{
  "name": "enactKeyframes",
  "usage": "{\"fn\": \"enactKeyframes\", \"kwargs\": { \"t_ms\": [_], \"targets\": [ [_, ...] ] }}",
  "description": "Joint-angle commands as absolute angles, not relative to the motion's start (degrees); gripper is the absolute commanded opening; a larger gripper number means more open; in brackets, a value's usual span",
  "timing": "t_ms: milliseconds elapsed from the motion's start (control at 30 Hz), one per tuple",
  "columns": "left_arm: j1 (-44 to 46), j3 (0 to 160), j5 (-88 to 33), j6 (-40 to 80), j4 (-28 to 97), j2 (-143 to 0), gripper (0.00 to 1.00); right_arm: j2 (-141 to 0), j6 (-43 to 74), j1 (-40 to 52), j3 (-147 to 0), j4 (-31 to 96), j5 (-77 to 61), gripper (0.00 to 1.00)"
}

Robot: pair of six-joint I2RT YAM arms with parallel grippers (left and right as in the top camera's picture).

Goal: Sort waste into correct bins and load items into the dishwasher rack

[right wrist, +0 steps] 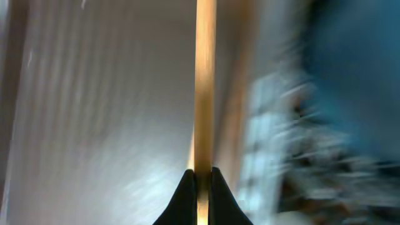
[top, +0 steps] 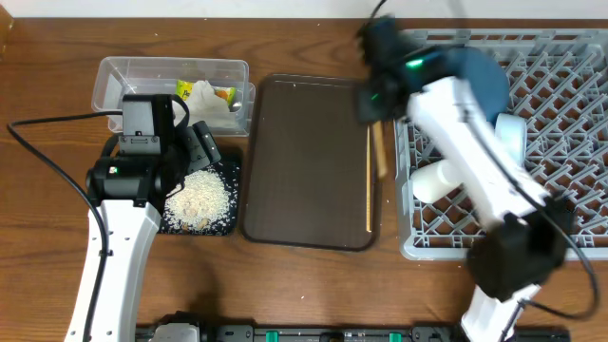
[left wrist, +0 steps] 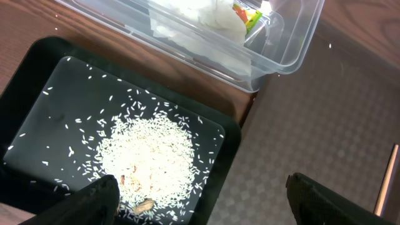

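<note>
My right gripper (top: 376,95) (right wrist: 201,181) is shut on a wooden chopstick (top: 380,152) (right wrist: 205,75), held over the gap between the brown tray and the grey dishwasher rack (top: 560,104); the wrist view is motion-blurred. The other chopstick (top: 367,190) (left wrist: 385,181) lies on the brown tray's right side. The rack holds the dark-blue plate (top: 480,76), the light-blue bowl (top: 513,133) and a white cup (top: 432,180). My left gripper (top: 195,142) (left wrist: 206,206) is open and empty above the black tray (top: 223,171) (left wrist: 50,94) of rice (top: 199,199) (left wrist: 150,153). The clear tub (top: 123,81) (left wrist: 294,44) holds the napkin (top: 214,112) (left wrist: 200,19) and wrapper (top: 217,93) (left wrist: 247,14).
The brown serving tray (top: 304,161) (left wrist: 312,125) lies in the middle, between the black tray and the rack. A black cable (top: 47,161) loops across the table at the left. I cannot make out the pale-green cup.
</note>
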State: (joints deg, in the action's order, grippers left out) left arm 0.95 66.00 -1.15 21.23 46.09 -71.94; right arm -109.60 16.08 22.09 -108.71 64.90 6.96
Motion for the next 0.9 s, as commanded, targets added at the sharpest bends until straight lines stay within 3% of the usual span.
{"fn": "enactKeyframes", "kwargs": {
  "t_ms": [0, 267, 733, 867],
  "targets": [
    [0.71, 66.61, -0.86, 21.54, 46.06, -72.23, 0.88, -107.90, 7.25, 16.97, -109.84, 63.99, 14.41, 0.01],
    [0.71, 66.61, -0.86, 21.54, 46.09, -72.23, 0.88, -112.27, 4.54, 9.28, -109.65, 59.81, 9.52, 0.01],
    [0.71, 66.61, -0.86, 21.54, 46.09, -72.23, 0.88, -115.46, 5.65, 9.82, -109.65, 55.86, 7.94, 0.02],
    [0.71, 66.61, -0.86, 21.54, 46.06, -72.23, 0.88, -115.46, 5.72, 9.82, -109.65, 54.37, 6.11, 0.06]
  ]
}}
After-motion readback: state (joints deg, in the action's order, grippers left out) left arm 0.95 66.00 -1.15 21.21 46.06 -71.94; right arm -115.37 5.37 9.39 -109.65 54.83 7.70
